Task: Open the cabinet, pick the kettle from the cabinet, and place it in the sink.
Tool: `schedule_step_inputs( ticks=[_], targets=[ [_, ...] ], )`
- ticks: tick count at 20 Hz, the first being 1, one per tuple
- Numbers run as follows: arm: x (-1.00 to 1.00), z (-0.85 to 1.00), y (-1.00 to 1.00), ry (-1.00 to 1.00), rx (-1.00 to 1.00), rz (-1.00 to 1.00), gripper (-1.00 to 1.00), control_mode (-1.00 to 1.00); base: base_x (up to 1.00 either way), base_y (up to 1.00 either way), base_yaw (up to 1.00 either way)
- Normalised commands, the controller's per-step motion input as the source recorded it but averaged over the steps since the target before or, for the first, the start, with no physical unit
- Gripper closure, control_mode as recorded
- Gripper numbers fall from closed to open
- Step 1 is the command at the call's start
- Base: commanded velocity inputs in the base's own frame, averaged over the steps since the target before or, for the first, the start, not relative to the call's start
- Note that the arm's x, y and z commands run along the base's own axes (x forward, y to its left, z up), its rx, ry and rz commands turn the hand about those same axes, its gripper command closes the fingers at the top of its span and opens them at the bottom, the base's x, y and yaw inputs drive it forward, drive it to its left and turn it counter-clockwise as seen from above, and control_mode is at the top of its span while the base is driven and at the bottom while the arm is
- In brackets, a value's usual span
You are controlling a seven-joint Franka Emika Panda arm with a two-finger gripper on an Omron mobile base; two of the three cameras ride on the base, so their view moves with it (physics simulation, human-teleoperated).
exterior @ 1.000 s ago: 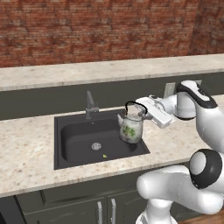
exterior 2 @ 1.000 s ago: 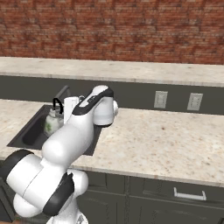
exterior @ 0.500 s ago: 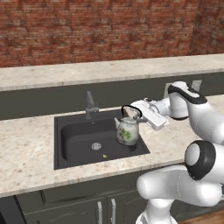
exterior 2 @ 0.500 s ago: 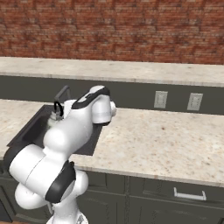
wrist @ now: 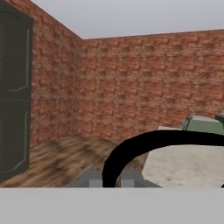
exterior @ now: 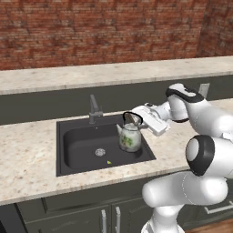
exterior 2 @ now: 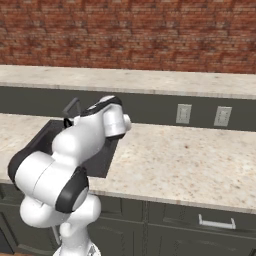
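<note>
— Black handle of kettle (exterior: 130,138) pinched in end effector (exterior: 136,119), jaws nearly shut on it. Where's it at?
— Inside sink (exterior: 75,148), right side, base looks still well above the basin floor, near drain (exterior: 100,152). Placing step, I'd say.
— Next?
— Prob. settle it, let go, lift out w/o snagging handle (wrist: 144,146).
</note>
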Motion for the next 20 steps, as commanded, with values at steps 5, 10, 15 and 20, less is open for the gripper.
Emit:
schedule_step_inputs(
  ticks=[5,10,15,20],
  targets=[
    [0.16,-0.23,0.14,-0.12,-0.06,0.04,1.00,-1.00,0.00,0.00,0.00],
    [0.16,-0.18,0.10,-0.15,-0.03,0.06,1.00,-1.00,0.00,0.00,0.00],
    [0.11,-0.15,0.02,-0.09,0.00,0.06,1.00,-1.00,0.00,0.00,0.00],
    [0.07,-0.14,0.05,-0.01,0.00,0.03,1.00,-1.00,0.00,0.00,0.00]
  ],
)
